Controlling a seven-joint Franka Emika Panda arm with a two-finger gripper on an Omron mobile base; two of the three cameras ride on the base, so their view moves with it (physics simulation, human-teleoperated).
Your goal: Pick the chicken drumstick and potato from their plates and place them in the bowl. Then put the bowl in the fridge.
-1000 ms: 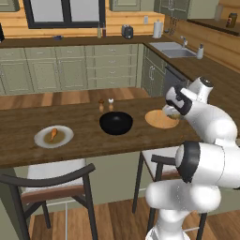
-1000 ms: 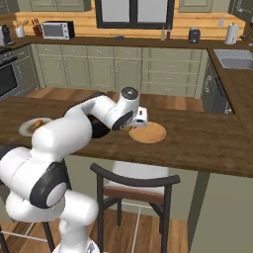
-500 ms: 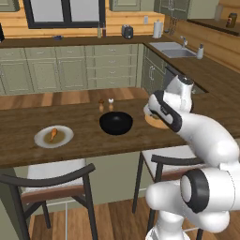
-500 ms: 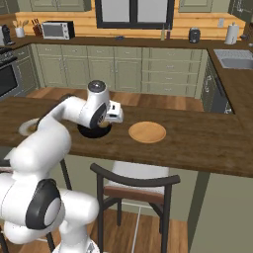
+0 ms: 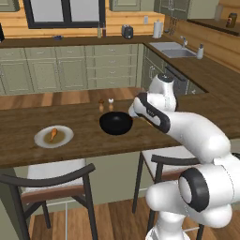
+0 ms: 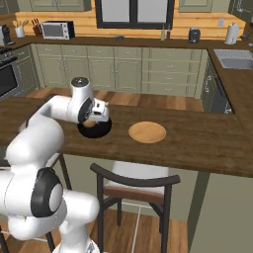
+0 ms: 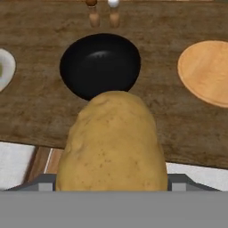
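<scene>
Gripper [image 6: 101, 114] clamped wide on the potato [image 7: 113, 142], carried above the near rim of the black bowl [image 5: 116, 123], with the bowl at 12 o'clock of the potato in the hand view and the bare tan plate [image 6: 147, 132] off at 2 o'clock. Best done by nudging forward until centred over the bowl's dark hollow, then lowering close before letting go, so no bounce over the rim and no knock to the two small shakers [image 7: 103, 13] beyond. Drumstick [image 5: 53, 134] waiting on the pale plate [image 5: 65, 139] at 9 o'clock of the bowl.
</scene>
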